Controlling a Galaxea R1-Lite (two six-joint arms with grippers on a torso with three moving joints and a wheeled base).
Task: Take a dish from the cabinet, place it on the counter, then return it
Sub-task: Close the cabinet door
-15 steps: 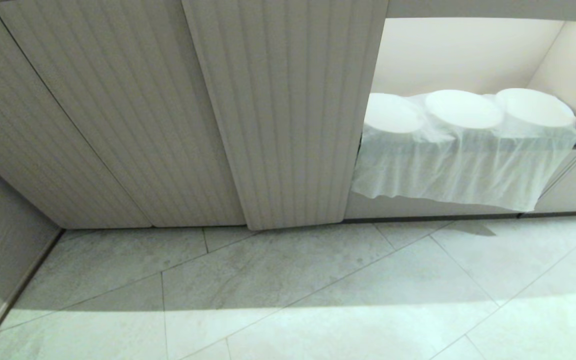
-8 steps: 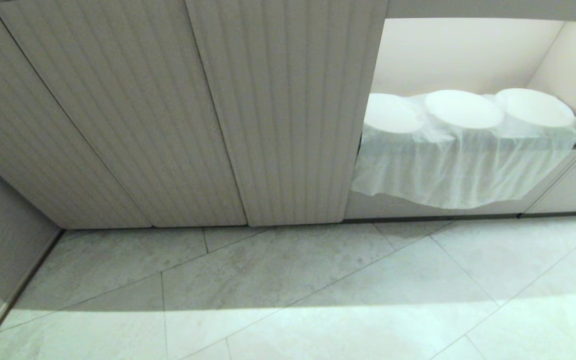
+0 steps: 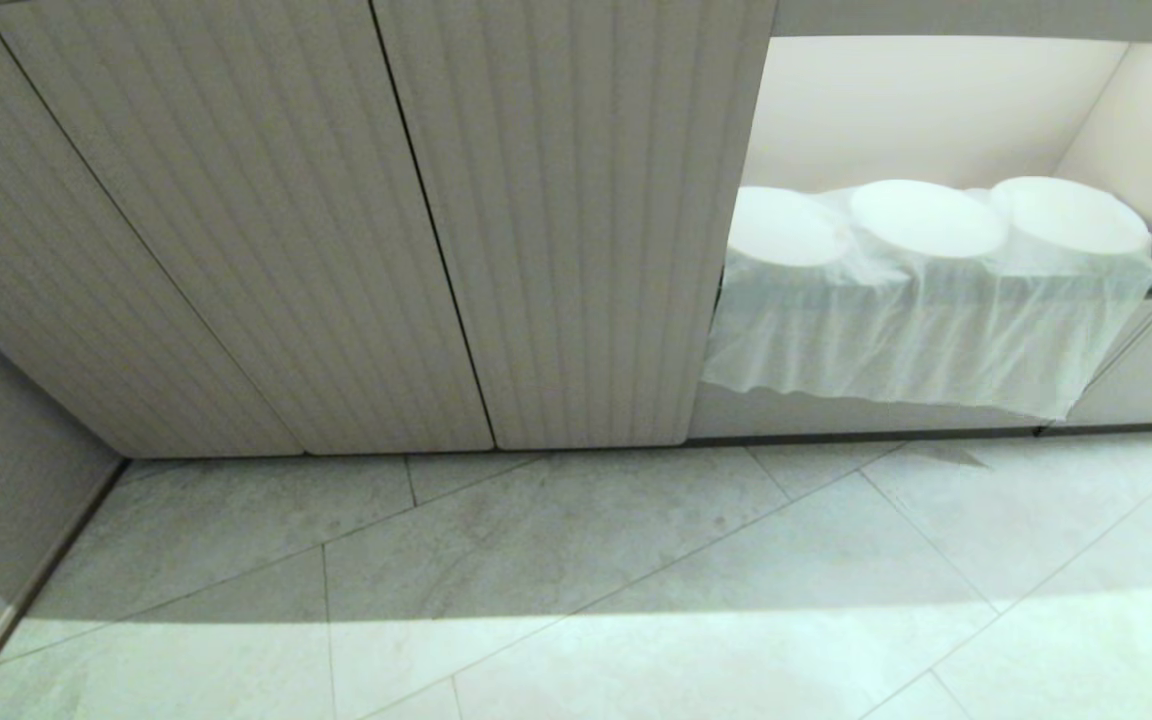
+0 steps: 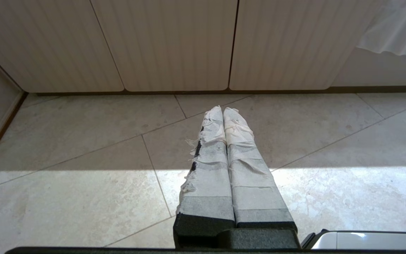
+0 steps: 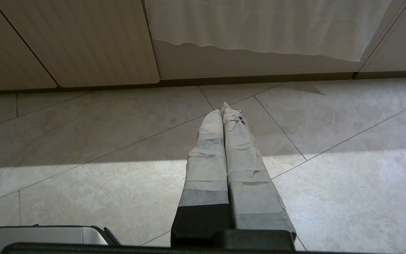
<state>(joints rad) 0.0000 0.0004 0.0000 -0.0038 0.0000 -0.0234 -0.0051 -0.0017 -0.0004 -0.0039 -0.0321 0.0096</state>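
The cabinet [image 3: 336, 230] is faced with closed, vertically ribbed beige doors with rounded lower corners. Beside it, round white discs [image 3: 926, 215] are draped in thin, gauzy white cloth [image 3: 916, 340] within a smooth lit niche. The dish is seen in no view. The left pincer [image 4: 223, 110] and right pincer [image 5: 222, 110], both wrapped in frayed tape, are pressed together, empty, above mottled stone floor tiles [image 3: 576, 560].

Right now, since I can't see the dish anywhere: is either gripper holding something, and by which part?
Nothing is held. The left gripper and the right gripper are both shut on nothing, above the floor.
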